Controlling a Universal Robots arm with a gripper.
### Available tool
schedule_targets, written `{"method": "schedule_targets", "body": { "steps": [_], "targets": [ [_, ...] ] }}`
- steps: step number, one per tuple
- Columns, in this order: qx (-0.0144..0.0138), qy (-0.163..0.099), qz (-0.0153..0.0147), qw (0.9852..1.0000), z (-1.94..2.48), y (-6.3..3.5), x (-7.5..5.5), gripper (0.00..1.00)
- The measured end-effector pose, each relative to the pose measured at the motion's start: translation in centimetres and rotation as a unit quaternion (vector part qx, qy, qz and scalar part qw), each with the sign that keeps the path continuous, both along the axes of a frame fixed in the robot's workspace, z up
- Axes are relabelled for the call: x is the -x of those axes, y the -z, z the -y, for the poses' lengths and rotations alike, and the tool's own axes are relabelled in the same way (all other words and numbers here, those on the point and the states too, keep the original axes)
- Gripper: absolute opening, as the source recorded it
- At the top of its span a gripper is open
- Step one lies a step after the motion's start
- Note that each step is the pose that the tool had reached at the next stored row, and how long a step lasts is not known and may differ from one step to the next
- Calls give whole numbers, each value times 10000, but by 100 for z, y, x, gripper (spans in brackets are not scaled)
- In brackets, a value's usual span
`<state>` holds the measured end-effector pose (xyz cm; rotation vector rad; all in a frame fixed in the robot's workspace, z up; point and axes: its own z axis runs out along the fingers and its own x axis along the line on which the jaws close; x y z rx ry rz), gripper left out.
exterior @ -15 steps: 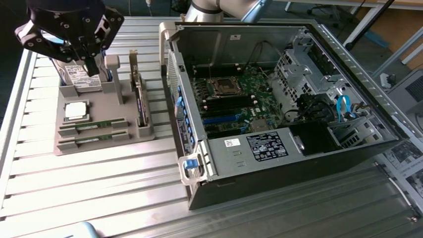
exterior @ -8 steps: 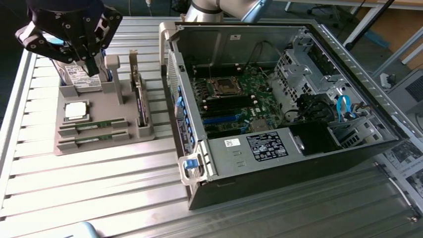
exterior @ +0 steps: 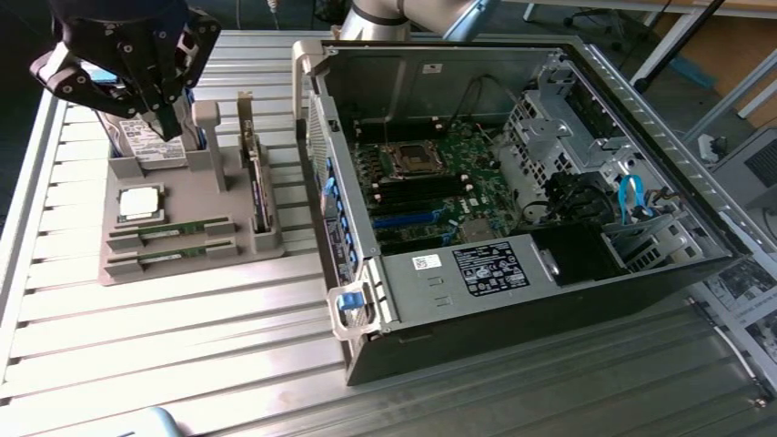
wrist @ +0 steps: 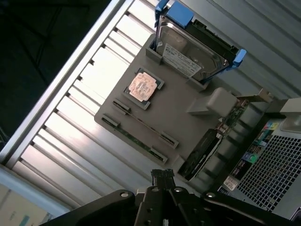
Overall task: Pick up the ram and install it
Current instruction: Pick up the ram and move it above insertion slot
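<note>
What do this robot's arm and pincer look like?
The matte black pincer is built of angular linkage bars with round silvery pivot pins, narrowing to slim dark tips. The wrist view shows small silver screws on its black body. The arm is a smooth silver-grey tube. No readable markings.

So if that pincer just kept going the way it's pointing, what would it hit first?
Probably the grey holder tray below the shut pincer; whether by the hard drive or the ram sticks is unclear, as depth is hard to judge.
</note>
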<state>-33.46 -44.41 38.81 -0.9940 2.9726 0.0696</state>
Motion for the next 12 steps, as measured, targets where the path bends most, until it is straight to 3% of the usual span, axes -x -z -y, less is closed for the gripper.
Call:
{"method": "schedule_targets", "body": {
  "steps": [6, 12],
  "targets": [
    [6, -330, 0, 9995, 0, 1, -1, 11],
    [12, -640, 0, 9979, 0, 0, 0, 11]
  ]
}}
